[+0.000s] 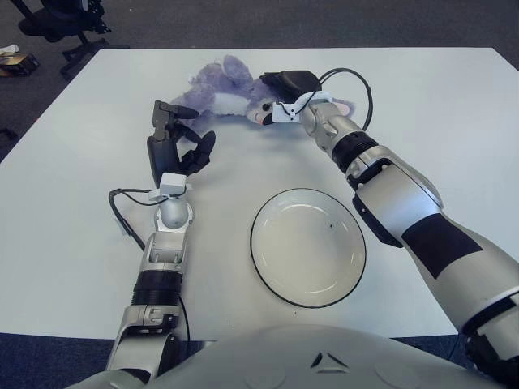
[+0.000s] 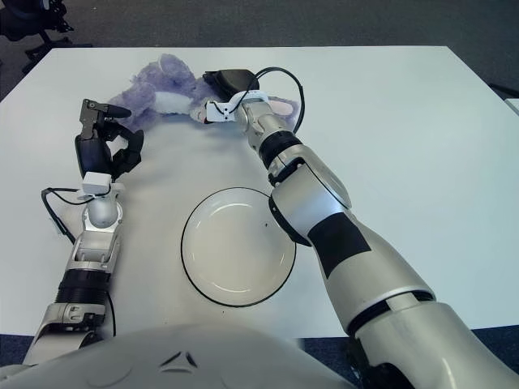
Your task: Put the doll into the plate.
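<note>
A purple plush doll point(image 1: 219, 91) lies on its side at the far middle of the white table point(image 1: 454, 121), its white face turned toward me. My right hand point(image 1: 288, 81) is stretched out over the doll's head and touches it, hiding part of the head. My left hand point(image 1: 174, 142) stands upright just left of and nearer than the doll, apart from it, with its fingers curled in and nothing in them. The white plate point(image 1: 306, 259) with a dark rim lies empty nearer to me, under my right forearm's side.
A black cable point(image 1: 122, 215) loops on the table beside my left wrist. Beyond the table's far left corner are an office chair base point(image 1: 61, 24) and a small box point(image 1: 16, 61) on the dark floor.
</note>
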`<action>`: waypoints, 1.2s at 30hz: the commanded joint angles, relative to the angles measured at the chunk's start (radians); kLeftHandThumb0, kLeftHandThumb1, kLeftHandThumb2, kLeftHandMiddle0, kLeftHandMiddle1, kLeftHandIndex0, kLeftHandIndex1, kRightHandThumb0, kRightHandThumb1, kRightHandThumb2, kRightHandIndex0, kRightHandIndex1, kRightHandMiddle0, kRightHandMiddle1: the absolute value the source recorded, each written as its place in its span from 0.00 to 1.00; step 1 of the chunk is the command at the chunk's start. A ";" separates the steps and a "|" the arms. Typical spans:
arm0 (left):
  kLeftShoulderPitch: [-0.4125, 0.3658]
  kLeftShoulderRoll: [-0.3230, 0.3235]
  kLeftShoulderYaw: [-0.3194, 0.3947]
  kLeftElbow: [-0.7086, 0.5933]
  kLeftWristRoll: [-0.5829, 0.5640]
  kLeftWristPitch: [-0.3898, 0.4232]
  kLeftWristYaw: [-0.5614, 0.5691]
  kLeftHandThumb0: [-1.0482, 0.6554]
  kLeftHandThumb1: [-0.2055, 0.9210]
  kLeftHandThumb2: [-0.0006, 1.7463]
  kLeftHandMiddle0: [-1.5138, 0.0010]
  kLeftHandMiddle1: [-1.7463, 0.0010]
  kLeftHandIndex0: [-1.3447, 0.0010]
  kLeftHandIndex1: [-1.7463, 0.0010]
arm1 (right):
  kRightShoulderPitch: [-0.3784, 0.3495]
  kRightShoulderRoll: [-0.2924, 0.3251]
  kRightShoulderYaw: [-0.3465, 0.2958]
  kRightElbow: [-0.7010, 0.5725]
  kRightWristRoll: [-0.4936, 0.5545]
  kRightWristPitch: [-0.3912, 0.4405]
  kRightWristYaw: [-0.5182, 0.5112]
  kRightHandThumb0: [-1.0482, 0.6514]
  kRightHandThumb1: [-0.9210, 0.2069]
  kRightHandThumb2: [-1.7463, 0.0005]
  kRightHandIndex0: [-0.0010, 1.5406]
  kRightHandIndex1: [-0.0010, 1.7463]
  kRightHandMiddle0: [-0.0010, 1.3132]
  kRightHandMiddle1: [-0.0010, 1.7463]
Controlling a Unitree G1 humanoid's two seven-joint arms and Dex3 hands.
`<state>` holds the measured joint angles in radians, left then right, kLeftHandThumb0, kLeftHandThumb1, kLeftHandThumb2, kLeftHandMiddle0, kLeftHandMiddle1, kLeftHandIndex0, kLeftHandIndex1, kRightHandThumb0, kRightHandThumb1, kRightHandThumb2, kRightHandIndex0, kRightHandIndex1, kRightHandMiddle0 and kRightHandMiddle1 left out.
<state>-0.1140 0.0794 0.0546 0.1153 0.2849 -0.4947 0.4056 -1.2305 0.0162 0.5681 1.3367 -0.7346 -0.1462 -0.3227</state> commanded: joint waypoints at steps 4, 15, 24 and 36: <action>0.088 -0.034 -0.014 0.065 0.011 -0.009 0.017 0.41 1.00 0.19 0.48 0.00 0.71 0.11 | 0.035 -0.003 0.025 0.019 -0.023 -0.001 -0.054 0.28 0.02 1.00 0.42 0.03 0.48 0.04; 0.085 -0.033 -0.019 0.071 0.021 -0.014 0.032 0.41 1.00 0.19 0.48 0.00 0.70 0.12 | 0.059 -0.015 0.102 0.034 -0.102 0.022 -0.212 0.47 0.05 0.98 0.34 0.44 0.46 0.41; 0.087 -0.032 -0.026 0.071 0.037 -0.023 0.053 0.41 1.00 0.19 0.48 0.00 0.70 0.12 | 0.075 -0.026 0.162 0.039 -0.157 0.030 -0.280 0.61 0.01 0.86 0.31 0.73 0.35 0.82; 0.089 -0.029 -0.027 0.074 0.041 -0.030 0.054 0.41 1.00 0.18 0.48 0.00 0.69 0.13 | 0.082 -0.050 0.148 0.037 -0.139 -0.031 -0.264 0.62 0.36 0.42 0.28 0.99 0.34 0.89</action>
<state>-0.1157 0.0780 0.0389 0.1159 0.3221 -0.5129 0.4524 -1.1650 -0.0123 0.7217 1.3599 -0.8775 -0.1640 -0.6158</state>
